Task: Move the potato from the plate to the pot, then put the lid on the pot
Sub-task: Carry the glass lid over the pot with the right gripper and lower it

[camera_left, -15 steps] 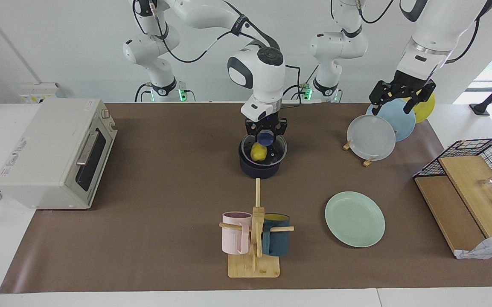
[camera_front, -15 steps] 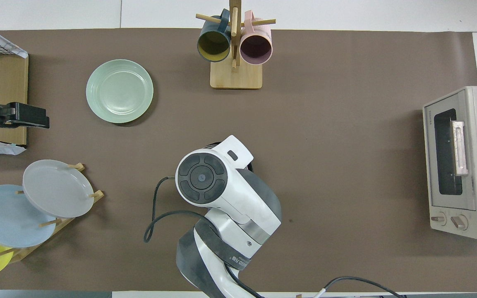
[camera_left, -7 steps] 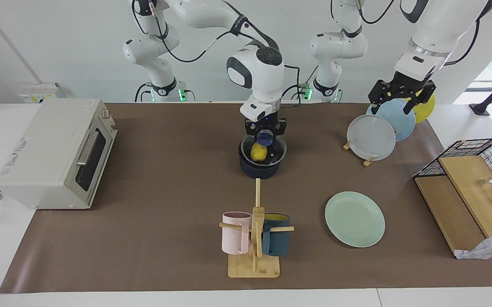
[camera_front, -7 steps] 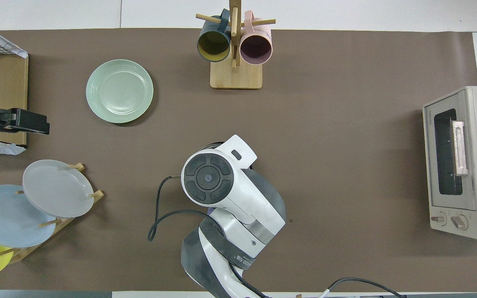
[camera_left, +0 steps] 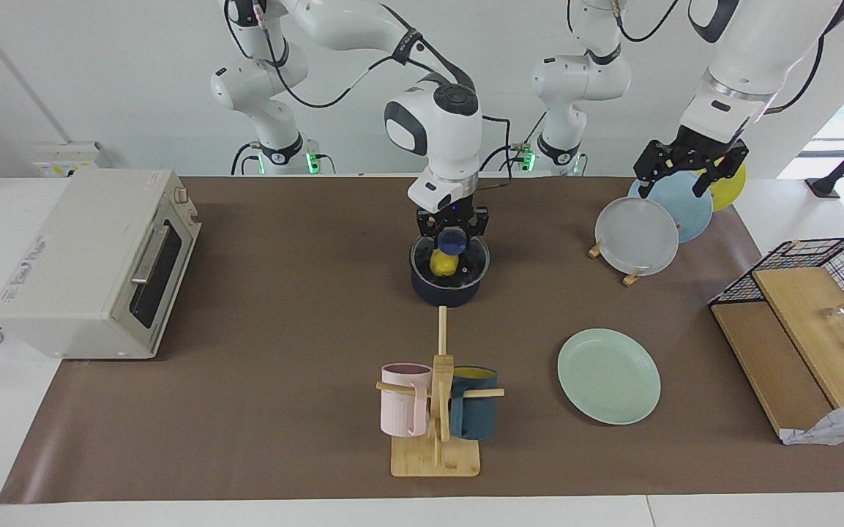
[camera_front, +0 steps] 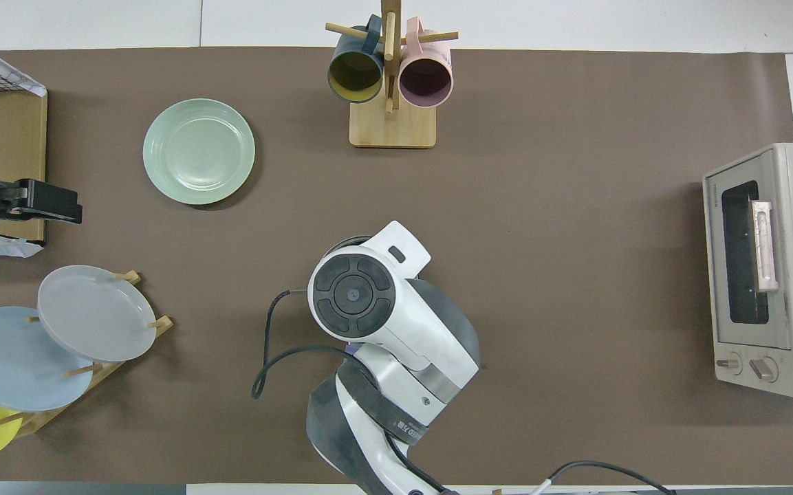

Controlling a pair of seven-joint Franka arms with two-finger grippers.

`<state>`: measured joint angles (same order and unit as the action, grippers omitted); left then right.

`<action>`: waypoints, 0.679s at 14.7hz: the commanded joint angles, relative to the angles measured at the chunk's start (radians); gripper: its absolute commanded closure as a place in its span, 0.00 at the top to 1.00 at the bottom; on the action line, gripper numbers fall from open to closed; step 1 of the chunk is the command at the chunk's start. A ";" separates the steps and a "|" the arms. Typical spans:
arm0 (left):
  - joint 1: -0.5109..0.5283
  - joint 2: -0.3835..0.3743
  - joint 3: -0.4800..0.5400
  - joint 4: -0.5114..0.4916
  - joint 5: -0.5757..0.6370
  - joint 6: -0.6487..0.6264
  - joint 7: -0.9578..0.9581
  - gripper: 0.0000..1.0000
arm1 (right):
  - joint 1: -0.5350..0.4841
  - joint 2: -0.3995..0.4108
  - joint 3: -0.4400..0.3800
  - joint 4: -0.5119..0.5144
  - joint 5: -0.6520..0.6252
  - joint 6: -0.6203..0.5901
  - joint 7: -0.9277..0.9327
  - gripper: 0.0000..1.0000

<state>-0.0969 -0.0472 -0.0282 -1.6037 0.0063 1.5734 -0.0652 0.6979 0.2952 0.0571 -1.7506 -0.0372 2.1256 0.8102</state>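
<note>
In the facing view, the right gripper [camera_left: 452, 225] stands just over the pot [camera_left: 445, 287] and grasps the blue knob of the lid [camera_left: 451, 258]. The lid sits level on the pot's rim. The potato [camera_left: 443, 263] lies inside, under the glass. The plate [camera_left: 608, 375] is bare, farther from the robots. To finish well, I think the fingers should release first, then rise straight up. The left gripper [camera_left: 689, 165] waits spread over the plate rack [camera_left: 615, 263].

In the overhead view, the right arm [camera_front: 375, 323] covers the pot and lid almost completely. The left gripper [camera_front: 31, 203] shows at the edge.
</note>
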 commanded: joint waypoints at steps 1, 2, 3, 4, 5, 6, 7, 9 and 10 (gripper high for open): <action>0.000 0.013 0.019 0.010 0.001 -0.015 -0.010 1.00 | -0.003 -0.018 0.010 -0.049 -0.055 0.051 -0.014 0.00; 0.000 0.013 0.018 0.010 0.001 -0.012 -0.010 1.00 | -0.003 -0.018 0.010 -0.053 -0.059 0.060 -0.012 0.00; 0.000 0.012 0.019 0.008 0.001 -0.012 -0.010 1.00 | -0.005 -0.019 0.010 -0.064 -0.062 0.071 -0.012 0.00; -0.001 0.012 0.019 0.008 0.001 -0.016 -0.010 1.00 | -0.005 -0.024 0.010 -0.072 -0.063 0.073 -0.011 0.00; -0.003 0.007 0.018 0.008 0.000 -0.015 -0.011 1.00 | -0.006 -0.025 0.012 -0.072 -0.063 0.073 -0.009 0.00; -0.001 0.003 0.016 0.008 0.001 -0.010 -0.011 1.00 | -0.009 -0.024 0.012 -0.072 -0.061 0.074 -0.008 0.00; 0.002 0.001 0.014 0.008 0.001 -0.010 -0.010 1.00 | -0.012 -0.022 0.012 -0.072 -0.059 0.086 -0.005 0.00; 0.008 0.000 0.013 0.008 0.001 -0.010 -0.008 1.00 | -0.026 -0.019 0.012 -0.072 -0.052 0.102 -0.008 0.64; 0.009 0.000 0.010 0.008 0.001 -0.010 -0.005 1.00 | -0.028 -0.019 0.012 -0.072 -0.052 0.102 -0.012 1.00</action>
<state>-0.0959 -0.0410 -0.0125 -1.6007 0.0063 1.5734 -0.0652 0.6994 0.2780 0.0610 -1.7874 -0.0791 2.1689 0.8102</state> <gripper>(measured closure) 0.000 0.339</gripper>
